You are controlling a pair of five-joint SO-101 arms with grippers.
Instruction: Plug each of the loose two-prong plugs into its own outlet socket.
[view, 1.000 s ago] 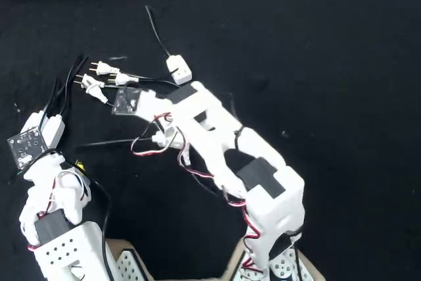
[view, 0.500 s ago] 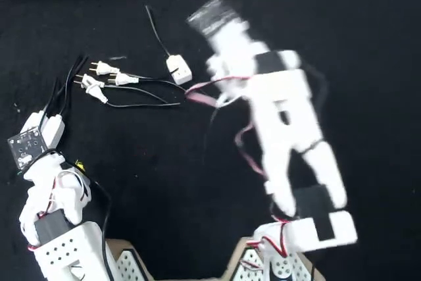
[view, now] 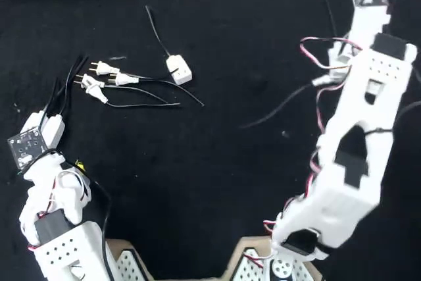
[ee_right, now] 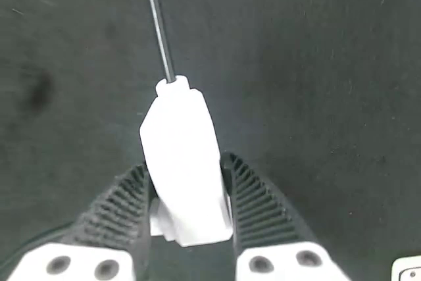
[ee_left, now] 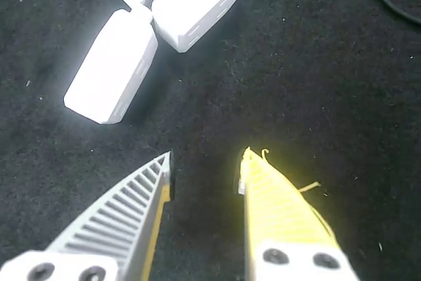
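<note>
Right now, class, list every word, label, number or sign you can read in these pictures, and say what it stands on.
No text can be read in any view.
The white sockets, the loose plugs and the white corded block in the right claw show no legible print.

Table cover (view: 250, 162): black cloth, matt, felt-like nap, flecked with lint.
Held socket (ee_right: 177, 123): white plastic, smooth, faint sheen; its cable (ee_right: 158, 24) is sheathed in smooth black plastic.
Two sockets (ee_left: 112, 70): white plastic, smooth, satin.
Plugs (view: 99, 78): white plastic bodies, bare metal prongs.
Left gripper (ee_left: 205, 162): fingers (ee_left: 138, 199) are moulded in ribbed matt plastic, one grey, one yellow.
Right gripper (ee_right: 184, 162): fingers (ee_right: 256, 195) of ribbed black plastic.
</note>
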